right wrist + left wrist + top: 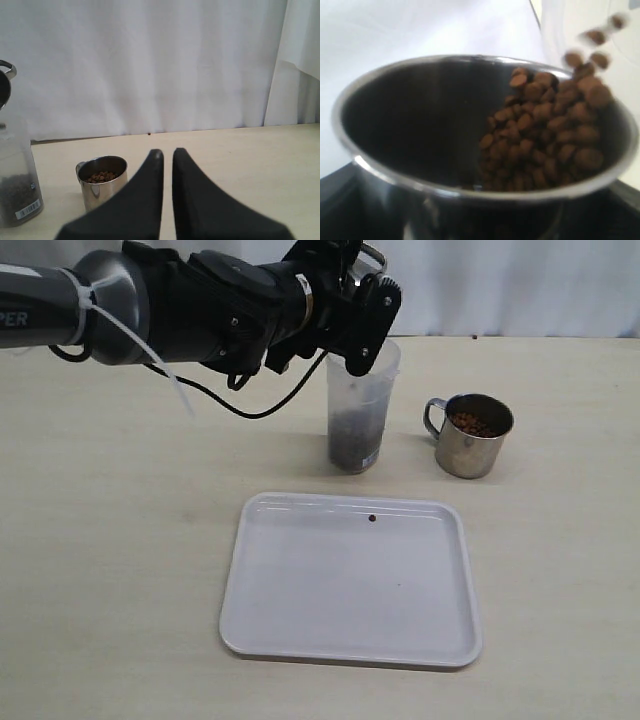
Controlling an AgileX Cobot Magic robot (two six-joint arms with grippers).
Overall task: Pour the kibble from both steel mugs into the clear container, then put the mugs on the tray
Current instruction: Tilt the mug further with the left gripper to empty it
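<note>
Currently kibble (pixel 545 135) spills over the lip of the tipped mug (pixel 470 192), whose mouth leans into the clear container (pixel 362 410). The left end effector (pixel 352 328) clamps that mug wide. Only the left wrist view shows how much remains. At the container's three o'clock stands the full mug (pixel 473 435), and the right end effector (pixel 168 165), shut and empty, faces it.

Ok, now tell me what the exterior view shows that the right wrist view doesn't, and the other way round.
Only the exterior view: the white tray with one stray pellet on it, and the left arm, whose left hand tips the tilted mug over the clear container. Only the right wrist view: the right hand, shut on nothing. Both: the container partly filled with kibble, and the full mug standing apart beside it on the table.
</note>
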